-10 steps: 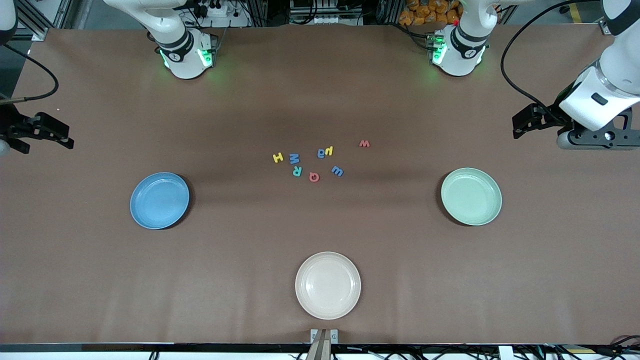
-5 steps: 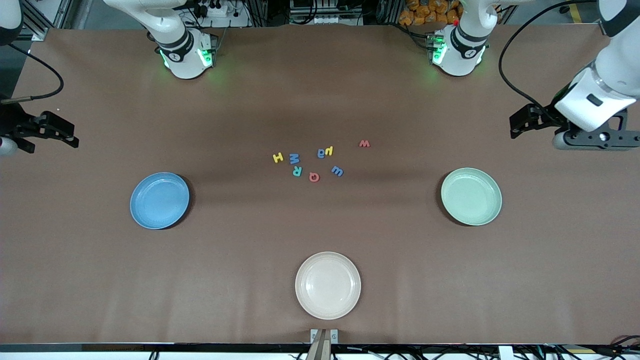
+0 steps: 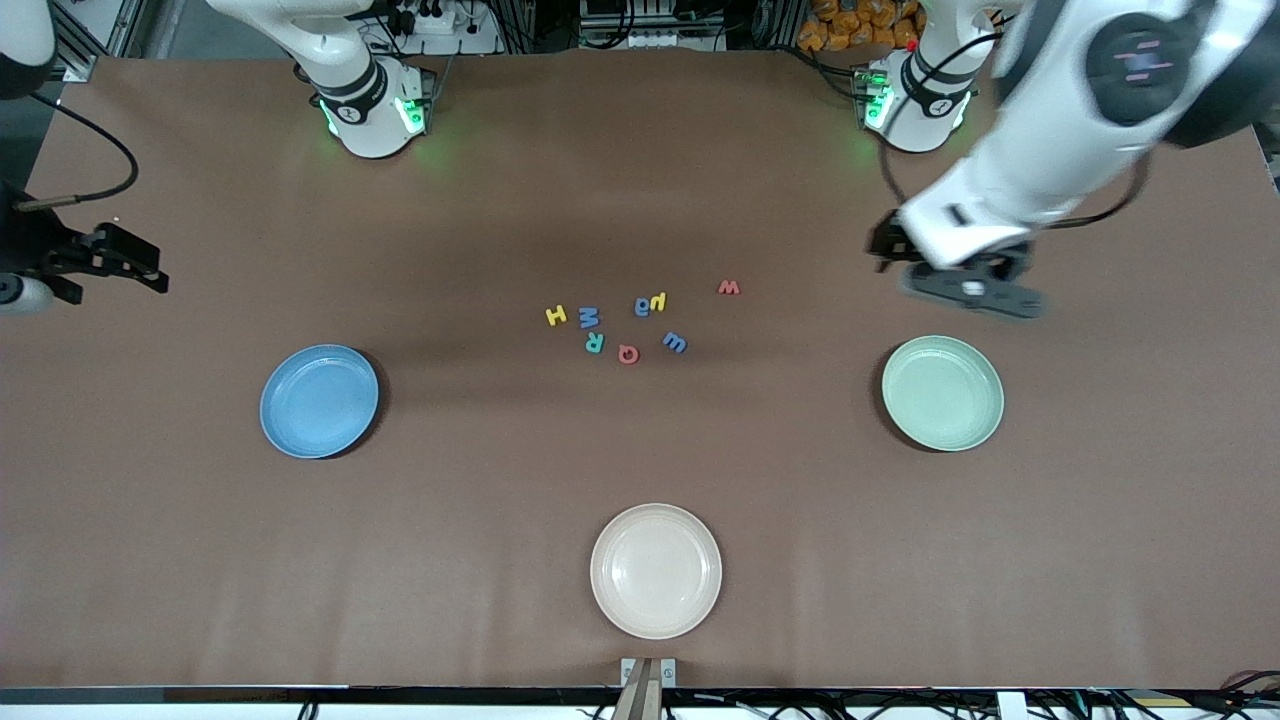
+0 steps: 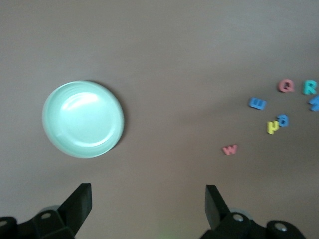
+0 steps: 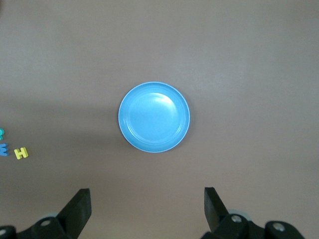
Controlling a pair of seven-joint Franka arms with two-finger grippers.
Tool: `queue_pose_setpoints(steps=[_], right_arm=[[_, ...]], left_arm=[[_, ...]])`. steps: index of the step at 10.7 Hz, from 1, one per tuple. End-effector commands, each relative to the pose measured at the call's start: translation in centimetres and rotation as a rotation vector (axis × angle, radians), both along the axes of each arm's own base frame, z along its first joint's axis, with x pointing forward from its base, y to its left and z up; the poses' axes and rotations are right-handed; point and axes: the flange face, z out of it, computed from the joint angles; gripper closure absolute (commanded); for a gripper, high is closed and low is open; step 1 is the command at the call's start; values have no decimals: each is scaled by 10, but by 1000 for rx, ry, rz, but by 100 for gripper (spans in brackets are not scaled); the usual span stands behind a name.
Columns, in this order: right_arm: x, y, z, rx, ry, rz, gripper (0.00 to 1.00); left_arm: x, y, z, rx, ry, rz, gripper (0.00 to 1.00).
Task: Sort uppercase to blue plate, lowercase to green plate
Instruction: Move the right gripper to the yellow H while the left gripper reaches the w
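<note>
The left end effector point(image 3: 885, 245) hangs in the air over bare bench, between the red w point(image 3: 729, 288) and the green plate point(image 3: 942, 392), with its fingers point(image 4: 79, 201) spread wide and nothing between them. The right end effector point(image 3: 150, 272) hovers at the right arm's end of the bench, its fingers point(image 5: 79, 206) also wide apart and empty, and its wrist view looks down on the blue plate point(image 5: 154, 117). All eight letters lie on the bench in a loose cluster midway between the two plates. The yellow H point(image 3: 556, 315) sits just beside the blue M point(image 3: 589, 318), with the green R point(image 3: 595, 343) and the red Q point(image 3: 628, 353) a little nearer to the front camera. The blue a point(image 3: 642, 306) and the yellow n point(image 3: 658, 301) touch each other, and the blue E point(image 3: 675, 343) lies near the red Q. The red w lies apart from the rest, toward the left arm's end. Both the blue plate and the green plate hold nothing. A cream plate point(image 3: 655, 570), also empty, rests nearest the front camera.
</note>
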Motion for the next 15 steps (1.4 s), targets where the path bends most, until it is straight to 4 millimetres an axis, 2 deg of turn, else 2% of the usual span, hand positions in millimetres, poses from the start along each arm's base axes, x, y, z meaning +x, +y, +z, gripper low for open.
queue_pose_setpoints(steps=[1, 3, 4, 5, 6, 9, 10, 12, 13, 15], right_arm=[[-1, 12, -38, -2, 9, 25, 0], [1, 36, -57, -3, 9, 63, 0], [2, 51, -66, -3, 13, 69, 0], [1, 73, -75, -6, 17, 49, 0], [-2, 104, -82, -9, 22, 44, 0], [-11, 160, -122, -5, 5, 82, 0], [-19, 183, -145, 3, -12, 77, 0], [-28, 228, -195, -1, -12, 100, 0], [-37, 257, -217, -3, -17, 108, 0], [-50, 299, -267, -6, -35, 103, 0]], left_arm=[[-33, -49, -44, 3, -22, -128, 0], [-63, -83, -83, 12, -31, -246, 0], [-71, -92, -104, -3, -25, -322, 0], [-79, -98, -122, -14, -19, -400, 0], [-93, -104, -142, -26, -27, -451, 0], [-109, -104, -203, -88, -54, -599, 0], [-116, -103, -227, -109, -63, -640, 0], [-139, -108, -262, -123, -90, -722, 0], [-146, -113, -271, -124, -76, -743, 0], [-167, -127, -280, -126, -54, -781, 0]])
